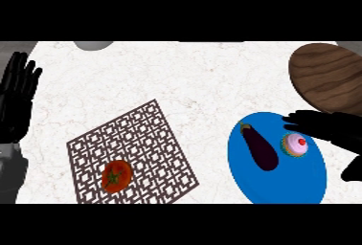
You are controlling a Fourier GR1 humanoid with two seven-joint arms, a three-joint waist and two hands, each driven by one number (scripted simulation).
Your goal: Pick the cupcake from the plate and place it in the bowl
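Head view: the robot's right hand (331,128) is hovering over the upper right rim of the blue plate (279,191), which is sitting near the counter's (191,81) front right corner. The hand's fingers are lying extended and spread toward the view's left, curled round nothing, while what looks like its thumb is hanging lower by the right edge. The cupcake (296,144), pink-frosted with a red cherry on top, is standing on the right half of the plate, just below the fingers and left of the palm, so it is sitting in the open gap between fingers and thumb. Whether the hand is touching it cannot be told from above. Beside the cupcake, toward the plate's middle, an eggplant (259,148) is lying with its long axis running from the plate's far side down toward its front, close to the cupcake but apart from it.

The wooden bowl (330,77) is waiting at the counter's far right edge, just beyond the right hand, making this the nearer arm for both pick and placement.

The left hand (17,95) is resting open, fingers up, at the counter's left edge, well apart from the plate. A tomato (117,175) is lying on a lattice mat (134,143) toward the counter's front left.
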